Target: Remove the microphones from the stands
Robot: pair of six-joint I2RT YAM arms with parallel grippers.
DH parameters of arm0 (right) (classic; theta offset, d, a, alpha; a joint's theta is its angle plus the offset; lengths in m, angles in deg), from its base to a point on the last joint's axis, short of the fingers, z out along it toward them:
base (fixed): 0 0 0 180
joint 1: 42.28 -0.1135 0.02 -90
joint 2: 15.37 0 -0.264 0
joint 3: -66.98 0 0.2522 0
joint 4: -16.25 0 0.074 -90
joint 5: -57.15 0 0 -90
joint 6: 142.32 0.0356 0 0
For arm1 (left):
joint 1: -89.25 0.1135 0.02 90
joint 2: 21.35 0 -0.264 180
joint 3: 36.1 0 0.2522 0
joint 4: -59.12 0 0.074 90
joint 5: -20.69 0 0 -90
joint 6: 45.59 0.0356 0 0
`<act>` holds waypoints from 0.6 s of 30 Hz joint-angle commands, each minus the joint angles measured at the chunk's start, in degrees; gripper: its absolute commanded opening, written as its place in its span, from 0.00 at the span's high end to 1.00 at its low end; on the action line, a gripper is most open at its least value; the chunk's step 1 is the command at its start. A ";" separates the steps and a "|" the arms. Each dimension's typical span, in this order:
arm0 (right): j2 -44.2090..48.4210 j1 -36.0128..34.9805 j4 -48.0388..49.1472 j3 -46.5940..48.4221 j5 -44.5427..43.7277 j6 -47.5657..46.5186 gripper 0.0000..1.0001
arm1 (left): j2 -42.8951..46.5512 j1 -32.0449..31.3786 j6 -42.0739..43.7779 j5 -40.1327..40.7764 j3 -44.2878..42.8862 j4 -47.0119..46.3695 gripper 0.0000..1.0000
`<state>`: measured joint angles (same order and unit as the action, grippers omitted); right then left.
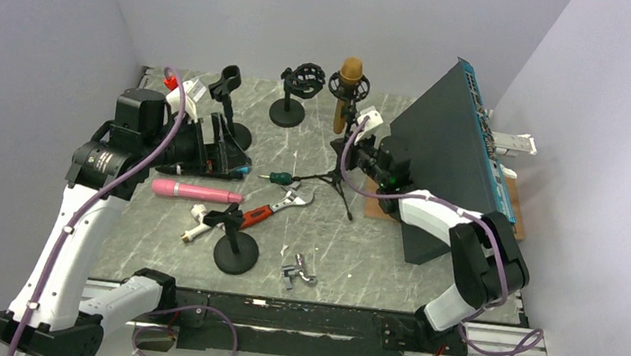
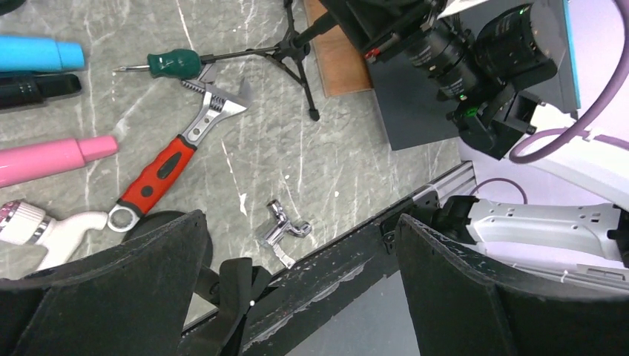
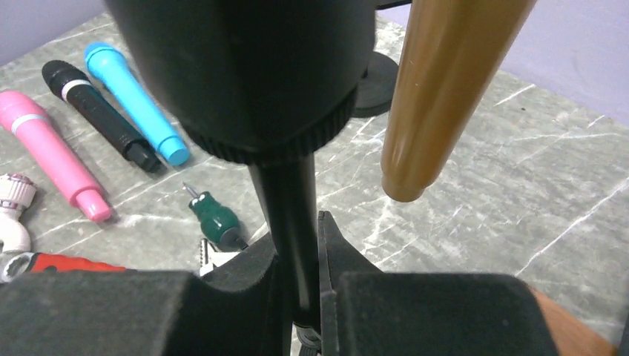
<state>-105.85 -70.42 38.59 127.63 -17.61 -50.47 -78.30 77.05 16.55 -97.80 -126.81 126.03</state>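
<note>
The gold-brown microphone (image 1: 347, 91) sits upright in a black shock mount on a tripod stand (image 1: 336, 177) at the back middle of the table. In the right wrist view the microphone's body (image 3: 445, 89) hangs just right of the stand's black pole (image 3: 293, 215). My right gripper (image 1: 358, 140) is shut on that pole below the mount, with the pole pinched between the pads (image 3: 297, 297). My left gripper (image 1: 216, 159) is open and empty, hovering over the left side of the table; in the left wrist view (image 2: 300, 222) its jaws stand wide apart above the table's front rail.
A pink microphone (image 1: 197, 192), a red-handled wrench (image 1: 276, 210), a green screwdriver (image 1: 279, 176) and a chrome part (image 1: 300, 272) lie mid-table. Empty round-base stands (image 1: 236, 248) (image 1: 289, 102) (image 1: 231, 109) stand about. A blue microphone (image 3: 133, 104) and a black one (image 3: 96, 115) lie left. A slanted black panel (image 1: 452, 149) fills the right.
</note>
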 commanded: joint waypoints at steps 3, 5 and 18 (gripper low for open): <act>5.70 -1.69 -4.06 -2.54 -2.33 2.75 0.66 | -0.03 -0.19 -2.83 -2.70 -3.28 -2.88 0.01; 6.54 -1.77 -7.94 -1.11 -4.22 2.52 0.53 | -0.07 -0.19 -3.70 -3.69 -3.32 -3.83 0.01; 24.89 -2.14 -23.50 -1.40 -8.20 0.82 0.00 | -1.79 -5.18 -11.15 -2.35 -4.33 -18.87 0.01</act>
<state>-88.06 -72.19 19.88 125.79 -24.47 -49.84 -78.78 74.56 8.91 -100.93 -128.36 115.67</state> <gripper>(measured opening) 0.994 0.994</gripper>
